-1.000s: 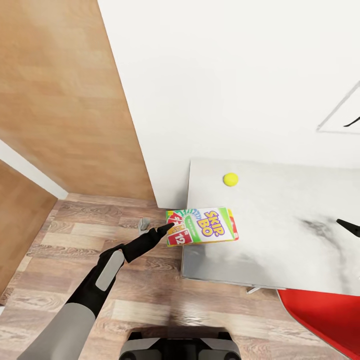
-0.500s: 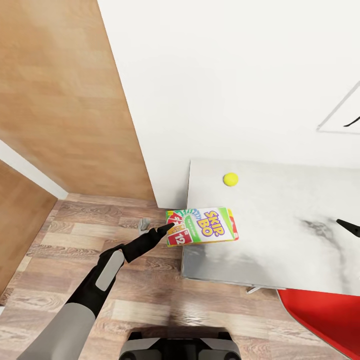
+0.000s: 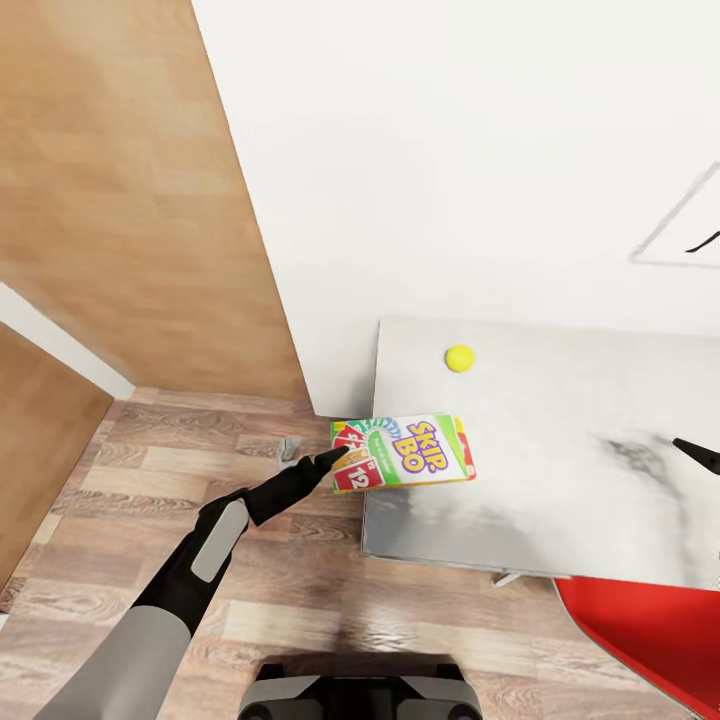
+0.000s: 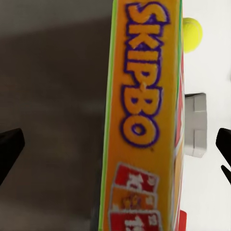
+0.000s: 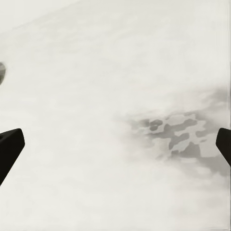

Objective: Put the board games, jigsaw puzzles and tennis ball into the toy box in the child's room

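At desk's [image 3: 560,500] near-left corner, SKIP BO box [image 3: 403,452] overhangs the edge, offering a grip; left gripper [image 3: 335,458] jaws apart around it, right gripper's [image 5: 115,144] apart, empty.

SKIP BO box [image 3: 403,452] at table [image 3: 560,470] corner: purple-outlined yellow "SKIP BO" lettering on white part of lid, red card with white "12" near its left end. Wrist camera, same box edge-on [image 4: 142,120]: "SKIP·BO" running along orange side, red cards beneath, digits too blurred to read.
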Robot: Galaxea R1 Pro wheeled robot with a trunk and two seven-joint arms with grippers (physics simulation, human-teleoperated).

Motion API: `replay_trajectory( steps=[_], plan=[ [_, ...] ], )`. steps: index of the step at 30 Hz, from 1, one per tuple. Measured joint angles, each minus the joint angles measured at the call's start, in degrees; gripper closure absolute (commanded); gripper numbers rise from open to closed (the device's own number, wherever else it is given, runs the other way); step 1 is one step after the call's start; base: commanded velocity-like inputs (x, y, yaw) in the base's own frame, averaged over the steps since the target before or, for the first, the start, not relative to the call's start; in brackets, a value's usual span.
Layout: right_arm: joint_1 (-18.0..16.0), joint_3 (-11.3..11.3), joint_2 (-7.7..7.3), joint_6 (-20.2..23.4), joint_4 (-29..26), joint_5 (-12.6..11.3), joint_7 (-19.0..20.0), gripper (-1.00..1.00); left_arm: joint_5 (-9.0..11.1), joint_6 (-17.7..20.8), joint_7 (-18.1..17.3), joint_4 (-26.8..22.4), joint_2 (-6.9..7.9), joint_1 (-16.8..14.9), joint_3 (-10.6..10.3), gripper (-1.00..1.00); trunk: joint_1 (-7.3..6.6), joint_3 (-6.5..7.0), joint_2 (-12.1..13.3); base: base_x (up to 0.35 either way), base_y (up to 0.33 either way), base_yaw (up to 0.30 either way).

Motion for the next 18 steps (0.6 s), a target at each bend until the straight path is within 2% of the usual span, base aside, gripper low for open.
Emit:
replay_trajectory(
  steps=[9, 18],
  plan=[
    [0.00, 0.00, 0.00, 0.00, 0.00, 0.00, 0.00, -1.00, 0.00, 0.00, 0.00, 0.02, 0.00, 0.00, 0.00, -1.00, 0.00, 0.00, 0.00, 0.000, 0.000, -0.140],
    [0.00, 0.01, 0.03, 0.00, 0.00, 0.01, 0.00, -1.00, 0.00, 0.00, -0.02, 0.01, 0.00, 0.01, 0.00, -1.00, 0.00, 0.00, 0.00, 0.000, 0.000, -0.048]
  ],
)
